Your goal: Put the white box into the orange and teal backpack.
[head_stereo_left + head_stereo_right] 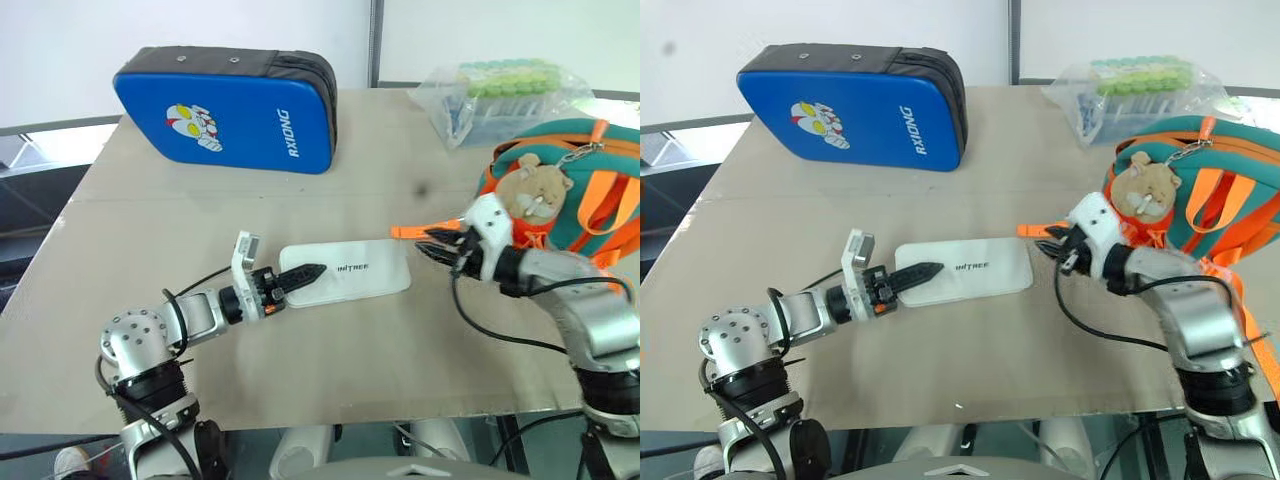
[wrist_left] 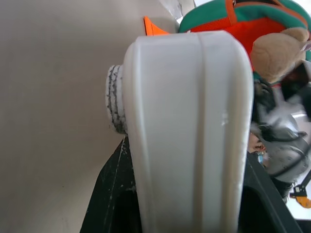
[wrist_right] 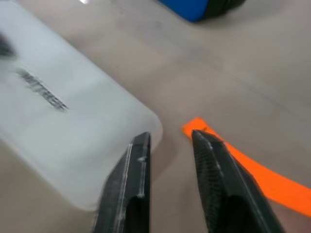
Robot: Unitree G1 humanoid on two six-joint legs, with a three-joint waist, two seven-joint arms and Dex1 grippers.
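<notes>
The white box [image 1: 355, 270] is held up over the middle of the table with its dark lettering up. My left gripper [image 1: 316, 271] is shut on the box's left end; in the left wrist view the box's rounded edge [image 2: 187, 121] sits between the black fingers [image 2: 109, 199]. The orange and teal backpack [image 1: 600, 160] lies at the right, its beige bear charm [image 1: 530, 187] facing me. My right gripper [image 3: 170, 137] hovers open between the box's right corner [image 3: 97, 145] and an orange strap end [image 3: 243, 162], holding nothing.
A blue padded case [image 1: 230, 110] with a cartoon figure stands at the back left. A clear plastic bag of green-capped items [image 1: 500, 95] lies at the back right. The table's front edge [image 1: 400, 415] runs close below both arms.
</notes>
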